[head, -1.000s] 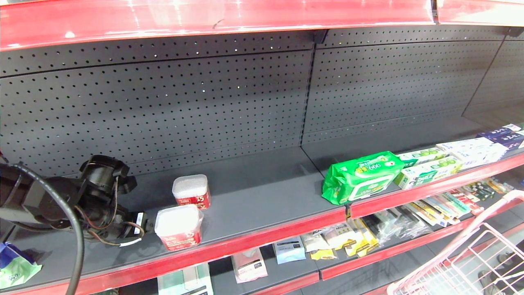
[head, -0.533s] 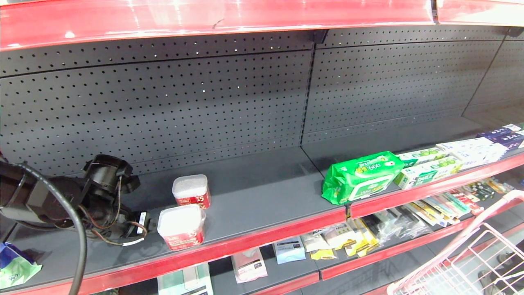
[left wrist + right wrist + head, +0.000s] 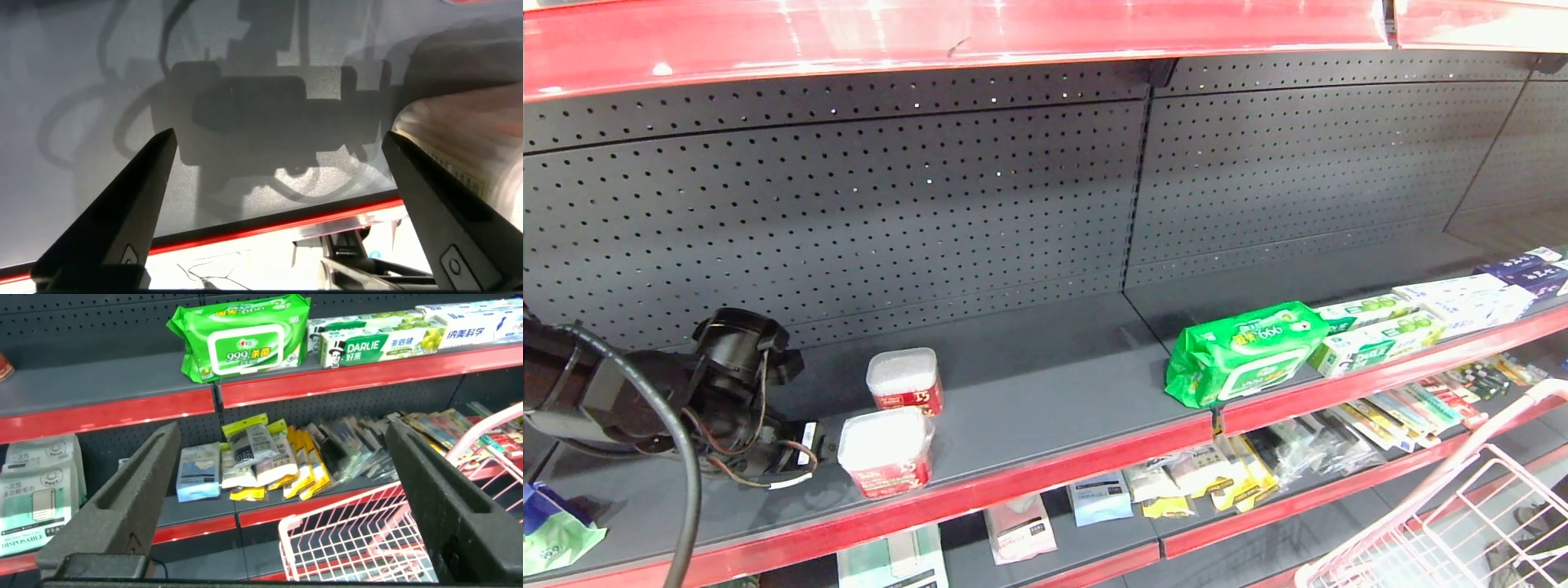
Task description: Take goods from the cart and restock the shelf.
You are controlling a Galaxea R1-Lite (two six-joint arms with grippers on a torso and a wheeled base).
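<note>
1. Two red tubs with white lids stand on the shelf [image 3: 1054,392]: the front tub [image 3: 884,452] near its edge, the rear tub [image 3: 904,381] just behind it.
2. Low on the shelf, the left gripper [image 3: 278,140] sits just beside the front tub, fingers spread and grasping nothing; the placing step looks finished.
3. Near the pink cart [image 3: 351,531], the right gripper [image 3: 282,433] hangs released and empty.
4. Next, probably: draw the left arm clear without nudging the front tub, then fetch more goods from the cart.

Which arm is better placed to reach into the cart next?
Right, I'd say. Its open, empty gripper hangs near the cart. The left gripper, also open, is up on the shelf beside the front tub, far from the cart.
</note>
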